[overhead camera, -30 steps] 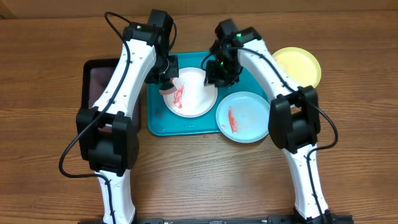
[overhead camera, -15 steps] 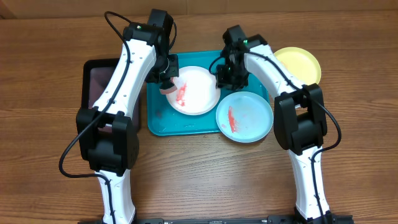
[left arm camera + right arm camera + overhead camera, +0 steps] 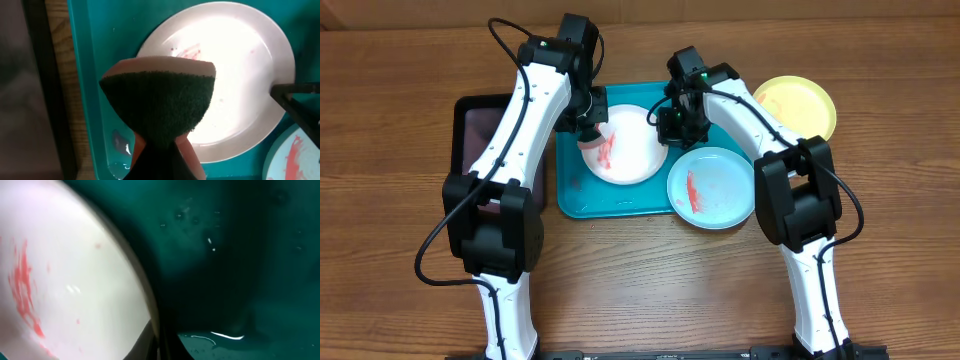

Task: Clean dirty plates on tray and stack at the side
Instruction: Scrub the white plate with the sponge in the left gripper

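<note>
The white plate (image 3: 632,150) lies on the turquoise tray (image 3: 570,195) with a red smear on its left part. My left gripper (image 3: 588,128) is shut on a sponge (image 3: 160,100) with a green scouring face, held over the plate's left rim (image 3: 235,60). My right gripper (image 3: 672,125) is shut on the white plate's right rim (image 3: 75,280), with the rim between its fingers (image 3: 161,342). The mint-blue plate (image 3: 715,190), red-smeared, overlaps the tray's front right corner. The lime-green-rimmed plate (image 3: 798,105) lies on the table at the right.
A black rectangular tray (image 3: 475,125) stands just left of the turquoise tray. The turquoise tray's floor is wet (image 3: 240,255). Bare wooden table lies in front of both trays.
The white plate slid slightly right, then back left, and my right gripper has just come down and shut on its rim. The sponge has stayed over the plate's left side.
</note>
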`<state>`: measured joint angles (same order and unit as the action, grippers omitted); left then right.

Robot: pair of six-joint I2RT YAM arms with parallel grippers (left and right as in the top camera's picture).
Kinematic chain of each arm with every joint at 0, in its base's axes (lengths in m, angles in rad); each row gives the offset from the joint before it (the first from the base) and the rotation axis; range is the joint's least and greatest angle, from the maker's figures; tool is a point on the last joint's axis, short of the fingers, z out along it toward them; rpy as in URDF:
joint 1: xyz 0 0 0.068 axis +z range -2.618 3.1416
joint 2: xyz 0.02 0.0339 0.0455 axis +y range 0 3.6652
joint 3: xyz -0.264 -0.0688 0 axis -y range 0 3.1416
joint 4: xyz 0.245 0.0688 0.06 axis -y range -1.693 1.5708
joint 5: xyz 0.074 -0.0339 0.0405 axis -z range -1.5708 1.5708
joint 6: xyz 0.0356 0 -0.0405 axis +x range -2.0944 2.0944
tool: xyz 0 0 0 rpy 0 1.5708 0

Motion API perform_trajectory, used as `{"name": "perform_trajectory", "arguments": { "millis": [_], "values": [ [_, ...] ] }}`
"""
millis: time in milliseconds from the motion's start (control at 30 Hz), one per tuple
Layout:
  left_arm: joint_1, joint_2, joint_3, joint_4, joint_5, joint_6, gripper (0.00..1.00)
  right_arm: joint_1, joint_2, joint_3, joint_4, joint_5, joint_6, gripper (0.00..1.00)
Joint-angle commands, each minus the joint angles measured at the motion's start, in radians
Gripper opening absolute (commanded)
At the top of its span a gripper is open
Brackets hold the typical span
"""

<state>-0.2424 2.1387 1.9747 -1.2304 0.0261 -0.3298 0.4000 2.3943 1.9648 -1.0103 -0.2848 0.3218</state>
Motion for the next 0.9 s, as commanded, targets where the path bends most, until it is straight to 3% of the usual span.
{"name": "perform_trajectory", "arguments": {
  "millis": [0, 467, 633, 867],
  "values": [
    [0.0, 0.0, -0.026, 0.019, 0.008, 0.026, 0.04, 0.027, -0.013, -0.016, 0.019, 0.004, 0.031, 0.04],
    [-0.006, 0.0, -0.356, 0.414, -0.032, 0.245, 0.04, 0.035, -0.013, -0.022, 0.034, 0.006, 0.042, 0.04],
    [-0.007, 0.0, -0.451, 0.419, -0.016, 0.287, 0.04, 0.035, -0.013, -0.022, 0.033, 0.002, 0.042, 0.04],
    [-0.007, 0.0, -0.438, 0.271, 0.444, 0.512, 0.04, 0.035, -0.013, -0.022, 0.03, 0.003, 0.042, 0.04]
  ]
}}
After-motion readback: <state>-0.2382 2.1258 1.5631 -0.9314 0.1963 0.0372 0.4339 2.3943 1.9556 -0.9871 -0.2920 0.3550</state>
